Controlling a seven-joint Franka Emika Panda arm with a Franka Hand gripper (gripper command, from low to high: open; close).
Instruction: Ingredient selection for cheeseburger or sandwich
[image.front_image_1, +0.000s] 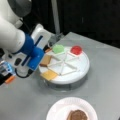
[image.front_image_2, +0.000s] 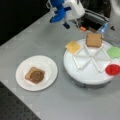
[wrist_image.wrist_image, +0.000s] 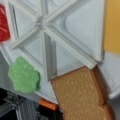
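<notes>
Wrist view: tray (wrist_image.wrist_image: 75, 22) holds bread (wrist_image.wrist_image: 77, 95), lettuce (wrist_image.wrist_image: 23, 76).

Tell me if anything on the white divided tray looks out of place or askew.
Four pieces sit oddly. The tan bread square lies tilted across the rim of the white divided round tray, overhanging the edge. The yellow cheese square also straddles the rim. The green lettuce and red disc also lie over the tray's rim.
</notes>
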